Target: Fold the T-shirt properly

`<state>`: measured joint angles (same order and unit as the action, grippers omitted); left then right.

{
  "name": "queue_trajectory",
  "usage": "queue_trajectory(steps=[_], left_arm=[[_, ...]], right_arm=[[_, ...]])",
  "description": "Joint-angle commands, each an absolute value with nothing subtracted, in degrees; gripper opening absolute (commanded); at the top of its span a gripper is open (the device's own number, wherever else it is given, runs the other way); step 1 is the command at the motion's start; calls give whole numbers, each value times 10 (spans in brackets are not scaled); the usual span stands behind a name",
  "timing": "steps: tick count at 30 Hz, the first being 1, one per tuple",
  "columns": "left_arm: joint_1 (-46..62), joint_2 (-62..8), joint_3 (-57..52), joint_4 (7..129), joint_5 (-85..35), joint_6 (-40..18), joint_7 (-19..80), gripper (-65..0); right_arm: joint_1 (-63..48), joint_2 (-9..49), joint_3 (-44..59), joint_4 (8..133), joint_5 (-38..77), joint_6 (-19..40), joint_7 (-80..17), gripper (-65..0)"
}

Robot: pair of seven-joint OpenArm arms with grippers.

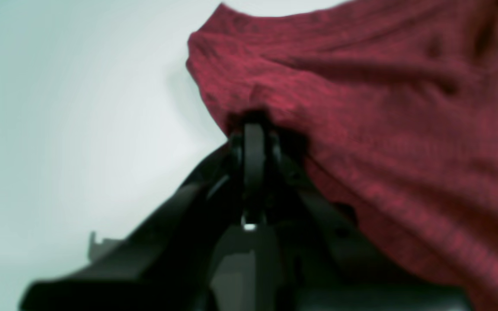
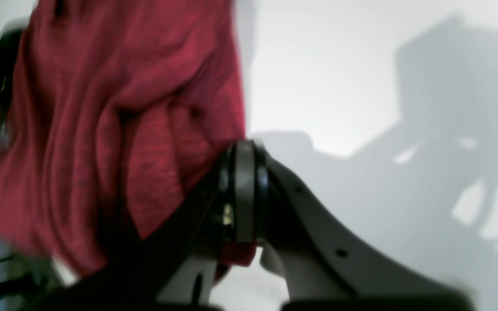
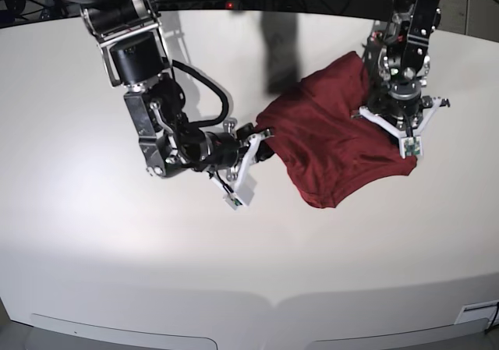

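The T-shirt (image 3: 335,143) is a maroon, wrinkly cloth, bunched and stretched between my two grippers over the white table (image 3: 117,249). In the base view my right gripper (image 3: 263,136) is shut on the shirt's left edge. My left gripper (image 3: 386,120) points down and is shut on the shirt's right side. In the left wrist view the left gripper (image 1: 253,125) pinches a fold of the T-shirt (image 1: 383,129), which spreads to the right. The right wrist view shows the right gripper (image 2: 244,149) clamped on the edge of the T-shirt (image 2: 115,129), which hangs to its left.
The right arm's black joints and cable (image 3: 168,124) reach in from the back left of the table. The left arm (image 3: 409,30) comes down from the back right. The table's front edge (image 3: 273,303) curves along the bottom of the base view.
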<state>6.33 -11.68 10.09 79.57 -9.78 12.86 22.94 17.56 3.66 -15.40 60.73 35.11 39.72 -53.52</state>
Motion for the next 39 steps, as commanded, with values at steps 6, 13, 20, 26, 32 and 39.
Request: queue_trajectory(steps=[6,13,20,26,32,39], left_arm=[[-6,-114,105,744,-196,63,282,-650],[-41,-123,105,747,-157,73,290,-650],[-29,-189,105,806,-136,140,291,-650],[30,-239,105,868,-135,159,310,-650],[129,-297,105,957,-135,196,308,-650],[234,-323,71,1027,-120,218,316,-650]], right_arm=[[111,37,-154,730,362,400,-565,-650],[83,37,-120,800,323,400,-564,-650],[87,99,-5,833,323,400,-547,-650],[82,166,40,849,420,400,-611,-650],[58,220,103,904,519,400,-705,-650],[-3,283,193,916,641,400,-800,-650]])
